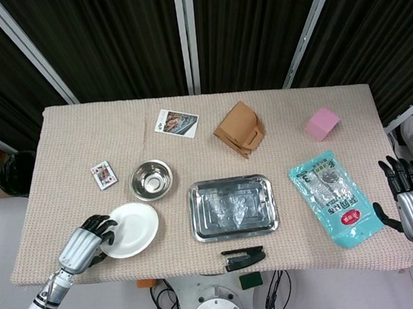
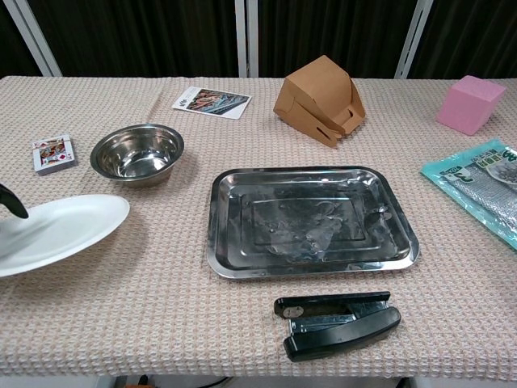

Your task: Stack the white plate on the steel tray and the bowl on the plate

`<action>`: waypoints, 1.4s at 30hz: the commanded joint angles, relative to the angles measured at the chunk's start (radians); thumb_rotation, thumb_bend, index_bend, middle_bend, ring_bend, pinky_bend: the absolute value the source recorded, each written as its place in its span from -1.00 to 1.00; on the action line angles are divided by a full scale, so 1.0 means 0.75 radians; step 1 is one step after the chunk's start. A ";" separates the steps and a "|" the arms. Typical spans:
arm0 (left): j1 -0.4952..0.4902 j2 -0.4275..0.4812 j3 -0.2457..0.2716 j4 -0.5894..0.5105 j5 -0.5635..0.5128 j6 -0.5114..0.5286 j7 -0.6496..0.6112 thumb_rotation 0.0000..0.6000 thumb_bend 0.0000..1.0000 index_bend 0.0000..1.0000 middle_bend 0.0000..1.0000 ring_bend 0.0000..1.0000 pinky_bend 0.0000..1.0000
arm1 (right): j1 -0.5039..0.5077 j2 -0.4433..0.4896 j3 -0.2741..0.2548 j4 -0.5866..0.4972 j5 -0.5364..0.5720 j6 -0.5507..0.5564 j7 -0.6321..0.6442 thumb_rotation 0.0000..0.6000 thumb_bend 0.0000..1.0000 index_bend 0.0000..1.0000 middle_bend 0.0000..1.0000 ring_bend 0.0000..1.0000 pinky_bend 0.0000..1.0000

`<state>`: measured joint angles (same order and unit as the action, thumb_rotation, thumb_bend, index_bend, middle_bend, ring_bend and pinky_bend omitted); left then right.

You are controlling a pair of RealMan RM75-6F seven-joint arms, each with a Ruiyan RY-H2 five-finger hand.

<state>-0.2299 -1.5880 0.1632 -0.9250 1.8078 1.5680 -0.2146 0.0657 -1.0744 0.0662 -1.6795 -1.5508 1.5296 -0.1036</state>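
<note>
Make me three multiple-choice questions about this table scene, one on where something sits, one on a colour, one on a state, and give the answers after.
1. Where is the steel bowl relative to the steel tray?
A. On the tray
B. On the cloth, on the left arm's side of the tray
C. Beside the pink block

2. What colour is the block near the table's far right corner?
A. Pink
B. Green
C. Brown

3. What is the state of the white plate?
A. Lying on the tray
B. Under the bowl
C. Held at its edge by the left hand, tilted off the cloth

Answers:
1 B, the bowl stands apart from the tray, which holds nothing.
2 A, both views show it pink.
3 C, the chest view shows the plate slanted with the hand's fingers over its rim.
</note>
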 commanded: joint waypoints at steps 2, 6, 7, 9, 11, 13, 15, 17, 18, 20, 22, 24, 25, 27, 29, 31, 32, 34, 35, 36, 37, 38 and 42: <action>0.025 0.031 -0.018 -0.009 -0.006 0.080 -0.025 1.00 -0.21 0.32 -0.32 -0.52 -0.47 | -0.001 0.000 0.001 0.000 -0.002 0.005 0.000 1.00 -0.36 -1.00 -1.00 -1.00 -1.00; 0.049 0.057 -0.043 -0.012 0.005 0.197 -0.038 1.00 -0.21 0.37 -0.26 -0.48 -0.42 | -0.002 -0.001 0.002 0.001 -0.002 0.007 0.003 1.00 -0.36 -1.00 -1.00 -1.00 -1.00; 0.053 0.062 -0.047 -0.010 0.010 0.219 -0.029 1.00 -0.21 0.38 -0.25 -0.47 -0.40 | -0.002 -0.002 0.002 0.002 -0.001 0.006 0.003 1.00 -0.36 -1.00 -1.00 -1.00 -1.00; 0.058 0.077 -0.059 -0.017 0.020 0.262 -0.005 1.00 -0.21 0.39 -0.24 -0.46 -0.39 | -0.001 -0.005 0.001 0.004 -0.003 0.005 0.004 1.00 -0.36 -1.00 -1.00 -1.00 -1.00; 0.054 0.101 -0.075 -0.040 0.026 0.296 0.011 1.00 -0.21 0.39 -0.24 -0.46 -0.39 | 0.000 -0.006 0.000 0.005 -0.007 0.006 0.003 1.00 -0.36 -1.00 -1.00 -1.00 -1.00; 0.037 0.128 -0.092 -0.070 0.037 0.315 0.024 1.00 -0.21 0.39 -0.23 -0.46 -0.39 | -0.001 -0.006 0.000 0.005 -0.009 0.009 0.003 1.00 -0.36 -1.00 -1.00 -1.00 -1.00; -0.004 0.171 -0.110 -0.124 0.064 0.315 0.046 1.00 -0.21 0.39 -0.22 -0.46 -0.39 | -0.001 -0.005 0.001 0.004 -0.010 0.010 0.002 1.00 -0.36 -1.00 -1.00 -1.00 -1.00; -0.063 0.216 -0.127 -0.195 0.101 0.290 0.078 1.00 -0.21 0.39 -0.22 -0.46 -0.39 | 0.000 -0.005 0.002 0.004 -0.010 0.011 0.004 1.00 -0.36 -1.00 -1.00 -1.00 -1.00; -0.091 0.234 -0.133 -0.230 0.116 0.267 0.093 1.00 -0.21 0.39 -0.22 -0.46 -0.39 | 0.000 -0.006 0.002 0.005 -0.011 0.011 0.004 1.00 -0.36 -1.00 -1.00 -1.00 -1.00; -0.161 0.269 -0.147 -0.311 0.143 0.192 0.132 1.00 -0.21 0.39 -0.22 -0.46 -0.39 | 0.000 -0.009 0.002 0.007 -0.011 0.013 0.006 1.00 -0.36 -1.00 -1.00 -1.00 -1.00; -0.222 0.284 -0.161 -0.374 0.165 0.124 0.165 1.00 -0.21 0.39 -0.22 -0.46 -0.39 | -0.001 -0.009 0.002 0.009 -0.009 0.012 0.005 1.00 -0.36 -1.00 -1.00 -1.00 -1.00; -0.293 0.280 -0.179 -0.432 0.189 0.048 0.181 1.00 -0.21 0.39 -0.22 -0.46 -0.39 | 0.000 -0.008 0.005 0.008 -0.005 0.012 0.004 1.00 -0.36 -1.00 -1.00 -1.00 -1.00; -0.333 0.270 -0.190 -0.455 0.196 0.003 0.185 1.00 -0.21 0.39 -0.22 -0.46 -0.39 | 0.000 -0.007 0.007 0.007 -0.003 0.012 0.003 1.00 -0.36 -1.00 -1.00 -1.00 -1.00; -0.391 0.247 -0.208 -0.473 0.200 -0.065 0.188 1.00 -0.21 0.39 -0.22 -0.46 -0.39 | 0.002 -0.004 0.010 0.005 0.000 0.010 0.003 1.00 -0.36 -1.00 -1.00 -1.00 -1.00; -0.453 0.211 -0.228 -0.476 0.196 -0.143 0.190 1.00 -0.21 0.39 -0.22 -0.46 -0.39 | 0.004 -0.002 0.013 0.004 0.007 0.006 0.003 1.00 -0.36 -1.00 -1.00 -1.00 -1.00; -0.500 0.174 -0.245 -0.466 0.192 -0.199 0.199 1.00 -0.21 0.39 -0.22 -0.46 -0.39 | 0.005 0.000 0.015 0.004 0.012 0.004 0.005 1.00 -0.36 -1.00 -1.00 -1.00 -1.00; -0.528 0.150 -0.253 -0.455 0.189 -0.231 0.206 1.00 -0.21 0.39 -0.22 -0.46 -0.39 | 0.004 0.001 0.016 0.005 0.013 0.005 0.008 1.00 -0.36 -1.00 -1.00 -1.00 -1.00; -0.565 0.113 -0.260 -0.439 0.183 -0.275 0.208 1.00 -0.21 0.39 -0.22 -0.46 -0.39 | 0.002 0.003 0.017 0.007 0.015 0.009 0.013 1.00 -0.36 -1.00 -1.00 -1.00 -1.00; -0.588 0.091 -0.262 -0.427 0.179 -0.304 0.207 1.00 -0.21 0.39 -0.22 -0.46 -0.39 | 0.001 0.005 0.019 0.009 0.017 0.012 0.018 1.00 -0.36 -1.00 -1.00 -1.00 -1.00; -0.603 0.075 -0.262 -0.418 0.177 -0.325 0.209 1.00 -0.21 0.39 -0.22 -0.46 -0.39 | 0.000 0.006 0.021 0.012 0.019 0.014 0.022 1.00 -0.36 -1.00 -1.00 -1.00 -1.00; -0.623 0.055 -0.260 -0.405 0.177 -0.350 0.217 1.00 -0.21 0.39 -0.22 -0.46 -0.39 | -0.002 0.006 0.024 0.015 0.020 0.021 0.029 1.00 -0.36 -1.00 -1.00 -1.00 -1.00; -0.636 0.040 -0.257 -0.396 0.177 -0.368 0.226 1.00 -0.21 0.39 -0.22 -0.46 -0.39 | -0.002 0.004 0.027 0.020 0.019 0.027 0.036 1.00 -0.36 -1.00 -1.00 -1.00 -1.00; -0.676 -0.026 -0.237 -0.369 0.188 -0.416 0.268 1.00 -0.21 0.39 -0.22 -0.46 -0.39 | -0.005 -0.005 0.041 0.048 0.015 0.053 0.072 1.00 -0.36 -1.00 -1.00 -1.00 -1.00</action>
<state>-0.7241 -1.5916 -0.0211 -1.2122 1.9457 1.2700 -0.0253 0.0629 -1.0754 0.0931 -1.6490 -1.5384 1.5642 -0.0554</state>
